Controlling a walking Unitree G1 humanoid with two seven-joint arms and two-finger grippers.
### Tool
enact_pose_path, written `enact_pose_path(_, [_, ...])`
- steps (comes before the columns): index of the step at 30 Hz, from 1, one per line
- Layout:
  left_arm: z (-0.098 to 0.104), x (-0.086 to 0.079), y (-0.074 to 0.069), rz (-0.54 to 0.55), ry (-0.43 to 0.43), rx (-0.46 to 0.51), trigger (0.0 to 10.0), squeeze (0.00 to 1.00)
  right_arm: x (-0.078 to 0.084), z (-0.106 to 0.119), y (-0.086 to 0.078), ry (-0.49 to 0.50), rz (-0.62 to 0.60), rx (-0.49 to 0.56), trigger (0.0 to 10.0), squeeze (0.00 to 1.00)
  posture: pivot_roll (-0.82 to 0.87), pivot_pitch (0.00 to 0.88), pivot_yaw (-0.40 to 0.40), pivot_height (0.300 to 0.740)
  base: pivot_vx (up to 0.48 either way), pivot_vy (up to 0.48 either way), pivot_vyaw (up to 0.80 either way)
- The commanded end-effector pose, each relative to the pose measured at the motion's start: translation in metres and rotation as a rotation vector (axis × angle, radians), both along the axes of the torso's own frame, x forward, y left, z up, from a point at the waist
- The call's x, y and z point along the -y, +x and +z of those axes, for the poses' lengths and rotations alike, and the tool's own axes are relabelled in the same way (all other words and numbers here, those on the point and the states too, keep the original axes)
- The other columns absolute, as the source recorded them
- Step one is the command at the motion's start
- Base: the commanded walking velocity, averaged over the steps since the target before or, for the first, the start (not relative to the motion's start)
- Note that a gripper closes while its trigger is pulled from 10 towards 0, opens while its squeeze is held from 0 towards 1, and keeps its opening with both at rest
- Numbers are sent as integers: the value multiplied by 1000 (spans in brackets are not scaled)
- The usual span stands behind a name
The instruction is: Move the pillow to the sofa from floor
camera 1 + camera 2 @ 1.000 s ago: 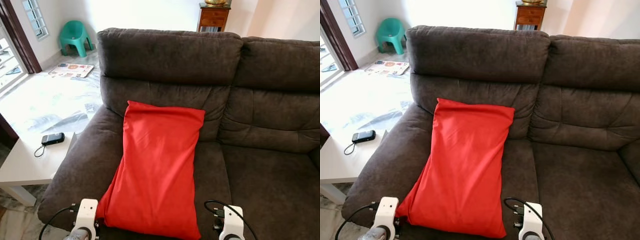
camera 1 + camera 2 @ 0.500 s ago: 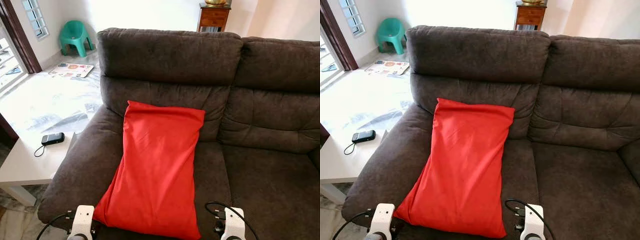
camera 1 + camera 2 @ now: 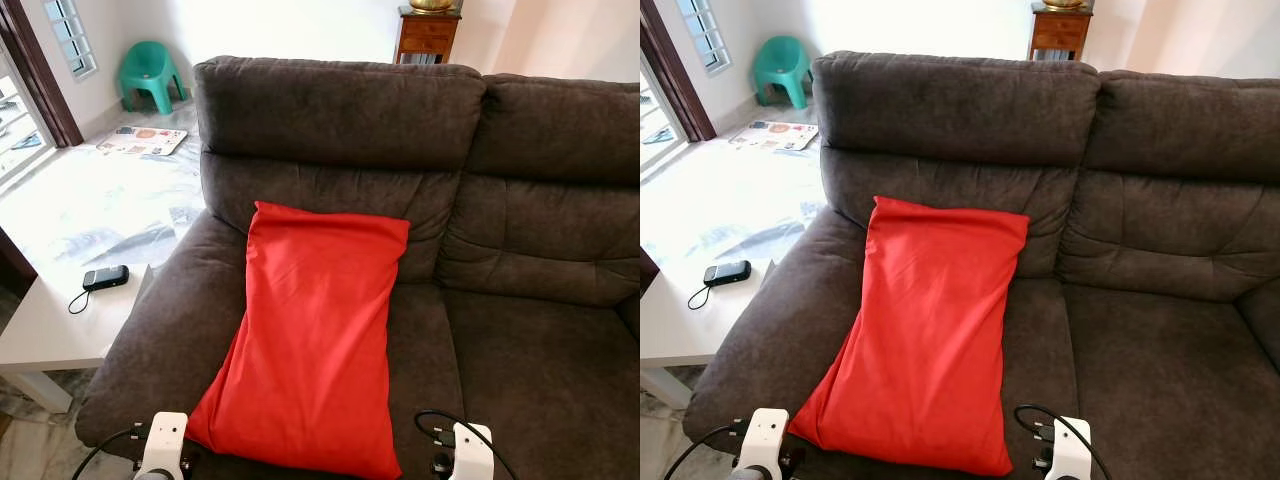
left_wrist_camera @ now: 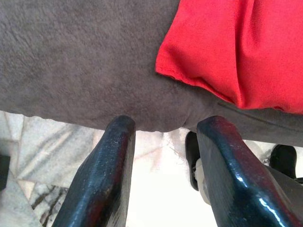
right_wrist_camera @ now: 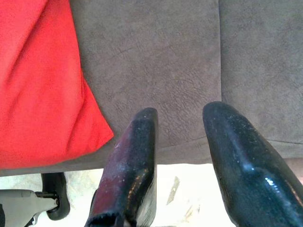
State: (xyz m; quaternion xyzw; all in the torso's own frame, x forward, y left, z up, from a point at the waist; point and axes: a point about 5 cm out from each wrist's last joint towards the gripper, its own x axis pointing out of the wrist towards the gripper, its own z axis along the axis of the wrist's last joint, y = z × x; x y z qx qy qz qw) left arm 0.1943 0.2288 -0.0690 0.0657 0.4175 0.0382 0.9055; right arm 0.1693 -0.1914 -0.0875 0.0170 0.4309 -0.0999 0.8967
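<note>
A red pillow (image 3: 315,335) lies on the left seat of the dark brown sofa (image 3: 540,330), its top edge leaning on the backrest. My left arm's white wrist (image 3: 165,445) is low by the pillow's near left corner, and my right arm's white wrist (image 3: 470,452) is by its near right corner. In the left wrist view my left gripper (image 4: 166,125) is open just off the seat's front edge, apart from the pillow corner (image 4: 227,47). My right gripper (image 5: 182,111) is open over the seat edge, beside the pillow's other corner (image 5: 38,85). Nothing is held.
A white side table (image 3: 40,335) with a small black device (image 3: 105,277) stands left of the sofa arm. Farther back are a green plastic chair (image 3: 152,70), papers on the floor (image 3: 142,140) and a wooden cabinet (image 3: 428,35). The right seat is bare.
Both wrists have shifted only slightly, still by the pillow's near corners. The pillow has stayed where it lies.
</note>
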Motion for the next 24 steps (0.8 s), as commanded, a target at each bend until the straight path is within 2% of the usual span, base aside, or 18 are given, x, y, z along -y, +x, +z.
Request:
enact_pose_path(1, [-2, -1, -3, -9, 15, -25, 10000, 0, 1, 0, 0, 4, -11, -3, 10000, 0, 52, 0, -31, 740, -247, 0, 0])
enact_pose_path(24, [-2, -1, -4, 3, 12, -21, 10000, 0, 1, 0, 0, 9, -5, -10, 10000, 0, 51, 0, -35, 740, -274, 0, 0])
